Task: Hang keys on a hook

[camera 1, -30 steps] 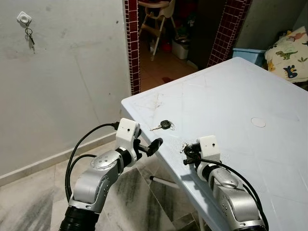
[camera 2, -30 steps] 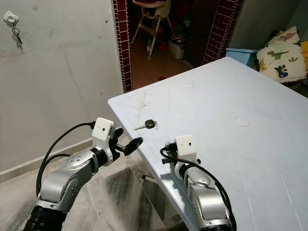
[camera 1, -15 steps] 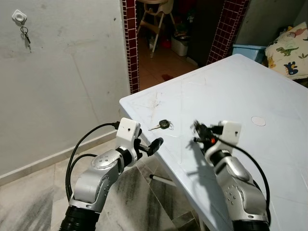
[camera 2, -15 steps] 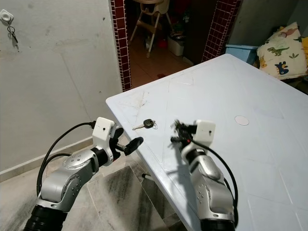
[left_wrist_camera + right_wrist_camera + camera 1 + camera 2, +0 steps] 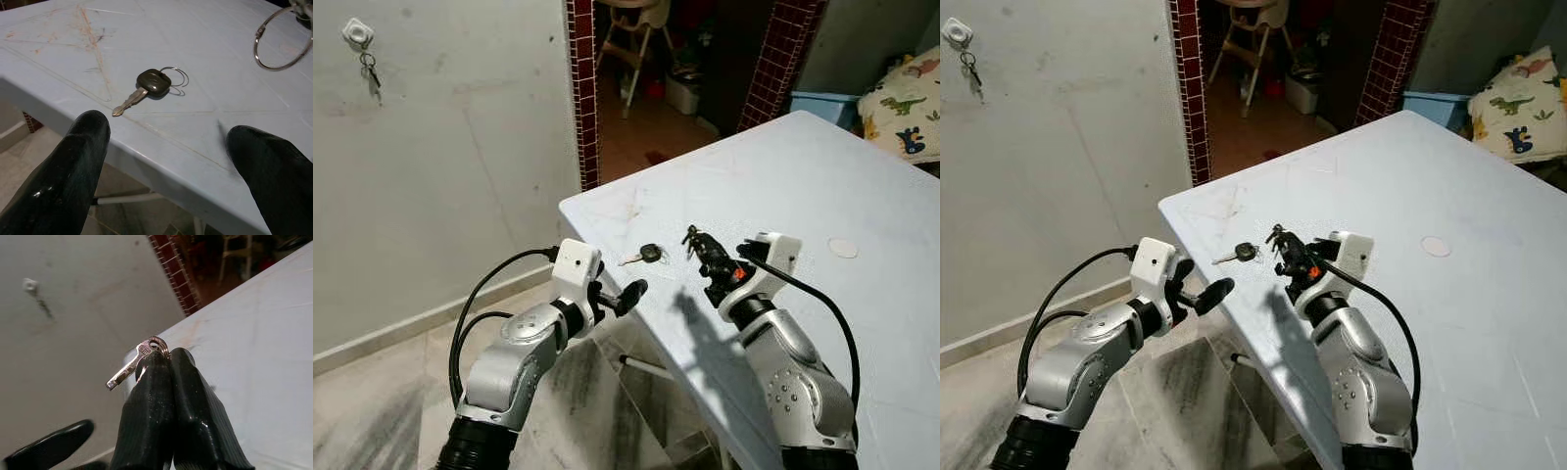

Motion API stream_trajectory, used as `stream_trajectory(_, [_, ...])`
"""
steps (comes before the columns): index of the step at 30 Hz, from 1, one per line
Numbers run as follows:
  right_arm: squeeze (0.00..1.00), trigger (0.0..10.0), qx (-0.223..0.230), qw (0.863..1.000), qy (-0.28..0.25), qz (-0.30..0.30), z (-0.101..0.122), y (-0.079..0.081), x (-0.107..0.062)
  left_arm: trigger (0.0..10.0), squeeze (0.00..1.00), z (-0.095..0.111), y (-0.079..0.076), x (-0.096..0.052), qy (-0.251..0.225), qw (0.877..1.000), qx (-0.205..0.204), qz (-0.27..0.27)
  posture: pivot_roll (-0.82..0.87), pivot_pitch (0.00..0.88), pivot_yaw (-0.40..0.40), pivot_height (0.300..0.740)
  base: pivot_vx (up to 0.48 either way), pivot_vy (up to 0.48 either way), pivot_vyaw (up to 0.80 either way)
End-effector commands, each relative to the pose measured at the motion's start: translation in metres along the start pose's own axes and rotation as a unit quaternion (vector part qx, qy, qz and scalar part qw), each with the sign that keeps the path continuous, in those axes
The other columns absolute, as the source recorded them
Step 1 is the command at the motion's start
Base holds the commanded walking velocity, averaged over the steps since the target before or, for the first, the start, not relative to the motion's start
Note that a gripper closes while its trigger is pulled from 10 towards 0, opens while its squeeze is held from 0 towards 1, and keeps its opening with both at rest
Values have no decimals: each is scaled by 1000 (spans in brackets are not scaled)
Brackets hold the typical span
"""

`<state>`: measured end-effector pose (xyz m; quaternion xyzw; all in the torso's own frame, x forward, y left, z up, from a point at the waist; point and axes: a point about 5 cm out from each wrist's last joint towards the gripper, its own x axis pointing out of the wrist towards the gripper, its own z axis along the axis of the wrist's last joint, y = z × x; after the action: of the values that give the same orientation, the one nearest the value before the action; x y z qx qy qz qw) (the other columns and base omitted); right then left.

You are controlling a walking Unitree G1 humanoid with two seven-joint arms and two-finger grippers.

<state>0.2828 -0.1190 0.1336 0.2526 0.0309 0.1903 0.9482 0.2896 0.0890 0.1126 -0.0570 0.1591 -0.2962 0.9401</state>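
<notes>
A white plastic table (image 5: 862, 196) takes up the right side here, its corner jutting toward a grey plaster wall (image 5: 460, 166). Beyond that corner, a doorway framed in dark red tile (image 5: 581, 88), a high chair (image 5: 641, 39) standing inside it. At the far edge, a dinosaur-print cushion (image 5: 911, 93) and a light blue bin (image 5: 822, 103). High on the wall sits a small white hook (image 5: 356, 31) with a key (image 5: 372, 70) already hanging from it. No readable writing anywhere.

On the table near the corner lies a black-headed key (image 5: 149, 84), blade toward the edge, its ring flat on the surface beside it. Open air lies between table and wall, nothing standing between them.

Right gripper (image 5: 697, 245) is up above the table, just beside that lying key, fingers pressed tight together on a silver key (image 5: 137, 363) — the blade pokes out sideways past the fingertips, and a key ring (image 5: 283, 39) dangles in the air below.

Left gripper (image 5: 631, 292) hovers at the table's edge, low and just off the corner, fingers (image 5: 78, 166) spread wide, holding nothing, the black-headed key lying out ahead between them
</notes>
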Motion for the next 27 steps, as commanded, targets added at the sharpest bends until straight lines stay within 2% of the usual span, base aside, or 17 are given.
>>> stream_trajectory(1, [0, 1922, -14, 1000, -3, 14, 5, 6, -1, 10000, 0, 1, 0, 0, -2, 1000, 7, -1, 83, 0, -2, 740, 0, 0, 0])
stream_trajectory(2, [0, 4980, -19, 1000, -2, 12, 5, 7, -1, 10000, 0, 2, 1, 0, -4, 1000, 6, 0, 83, 0, -2, 740, 0, 0, 0])
stream_trajectory(3, [0, 10000, -22, 1000, 0, 9, 5, 7, -1, 10000, 0, 2, 1, 0, -5, 1000, 7, 1, 83, 0, -2, 740, 0, 0, 0])
stream_trajectory(8, [0, 10000, -64, 998, -21, -14, 14, 8, -5, 10000, 0, 9, 12, -6, -31, 998, 22, 51, 82, 0, 10, 740, 0, 0, 0])
stream_trajectory(11, [0, 10000, -82, 996, -27, -33, 14, 6, -10, 10000, 0, 14, 28, -13, -55, 989, 60, 123, 82, 0, 13, 740, 0, 0, 0])
stream_trajectory(16, [0, 10000, -107, 992, -28, -57, 10, 6, -18, 10000, 0, 15, 45, -28, -59, 977, 94, 182, 84, 0, 17, 740, 0, 0, 0])
stream_trajectory(21, [0, 10000, -126, 989, -33, -76, 8, 3, -24, 10000, 0, -2, 57, -48, -42, 969, 123, 210, 108, 0, 21, 740, 0, 0, 0])
stream_trajectory(27, [0, 10000, -133, 987, -33, -83, 7, 1, -21, 10000, 0, -7, 58, -55, -38, 968, 120, 217, 118, 0, 22, 740, 0, 0, 667])
